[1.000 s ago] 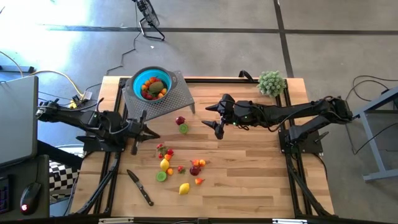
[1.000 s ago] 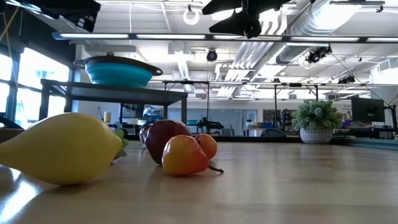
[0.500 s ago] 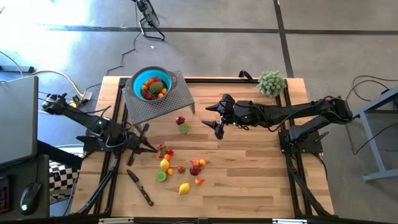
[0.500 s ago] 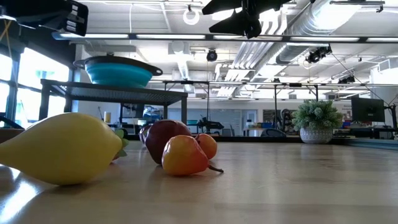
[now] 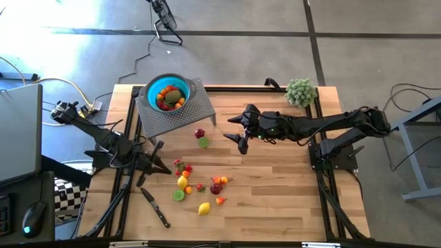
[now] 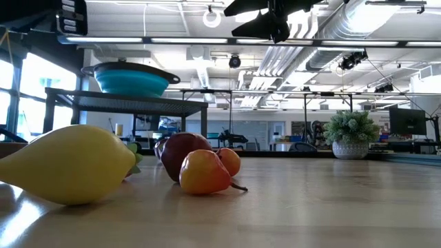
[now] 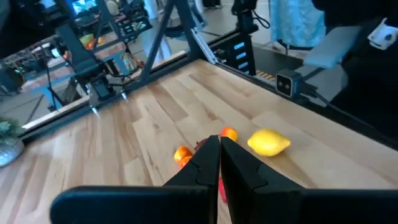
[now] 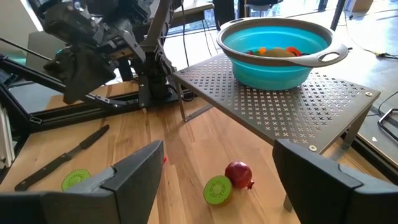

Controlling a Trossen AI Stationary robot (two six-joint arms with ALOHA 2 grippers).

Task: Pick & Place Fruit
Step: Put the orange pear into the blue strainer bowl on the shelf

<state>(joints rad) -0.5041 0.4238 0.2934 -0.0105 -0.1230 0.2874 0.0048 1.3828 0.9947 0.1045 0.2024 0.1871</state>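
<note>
The left gripper (image 5: 164, 170) hung over the table (image 5: 275, 200) at about 9 o'clock from the board's middle, its fingers (image 7: 211, 163) pressed together and holding nothing. In the left wrist view those shut fingers pointed over a lemon (image 7: 268, 142) and two small orange fruits (image 7: 182, 154), all lying on the wood.

The right gripper (image 5: 236, 128) hovered at roughly 12 o'clock from the table's middle, its fingers (image 8: 134, 175) spread wide with nothing between them. In its wrist view a red fruit (image 8: 239, 173) and a kiwi half (image 8: 217, 189) lay touching each other on the wood, ahead of the open fingers. In the high view this pair sat at 9 o'clock from the right gripper, near the rack (image 5: 180, 110).

The bowl (image 5: 167, 93) stood on the perforated rack at about 11 o'clock on the table and held several fruits, orange, red and green. The fruit (image 5: 200, 186) still loose lay scattered at 7 o'clock from the middle, just to the 3 o'clock side of the left gripper: a yellow piece, a kiwi slice (image 5: 178, 195), small red pieces, a maroon one and a lemon (image 5: 204, 209) nearest the front edge. The low view showed the lemon (image 6: 69, 164) close up, with a maroon fruit (image 6: 185, 151) and an orange pear (image 6: 204, 172) beside it.

A knife (image 5: 156, 207) lay at 8 o'clock, near the kiwi slice. A plant (image 5: 300, 91) stood at the 1 o'clock corner.
</note>
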